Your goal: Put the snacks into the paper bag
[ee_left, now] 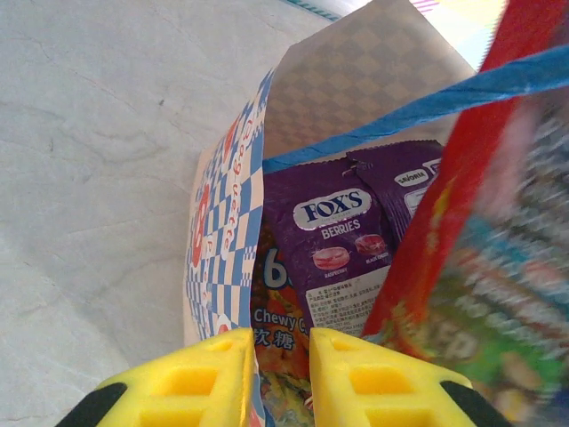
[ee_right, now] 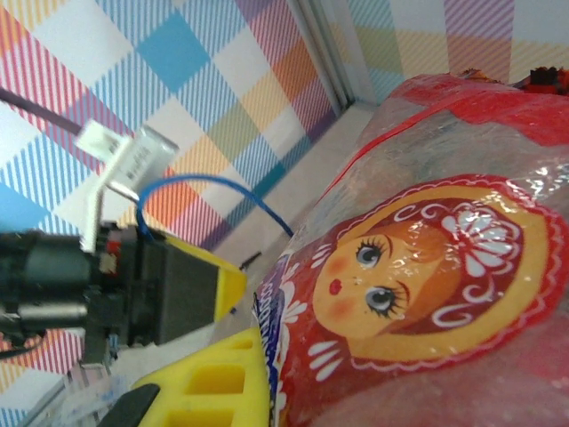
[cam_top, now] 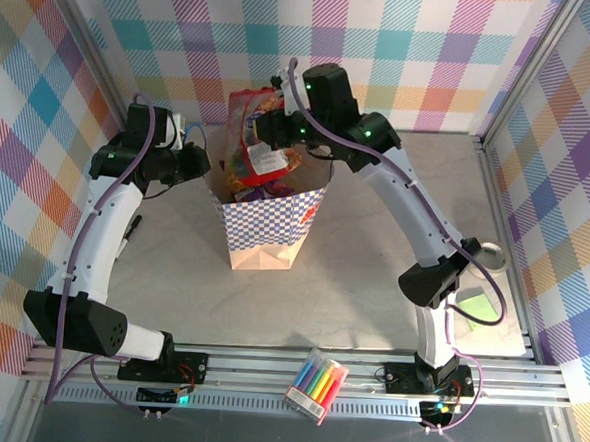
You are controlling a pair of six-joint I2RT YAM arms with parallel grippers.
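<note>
Clamps red glossy doll-face snack packet (cam_top: 247, 118) in right gripper (cam_top: 271, 129), upright, straight above tan checkered paper bag (cam_top: 269, 234); pinches rim with left gripper (ee_left: 283, 347).

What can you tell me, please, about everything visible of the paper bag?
The bag stands upright and open on the table: tan kraft paper below, a blue-and-white checkered band with orange logos above, blue cord handles. Snacks fill it, a purple packet among them. The left gripper pinches its wall at the rim; the right gripper holds a red packet at its mouth.
</note>
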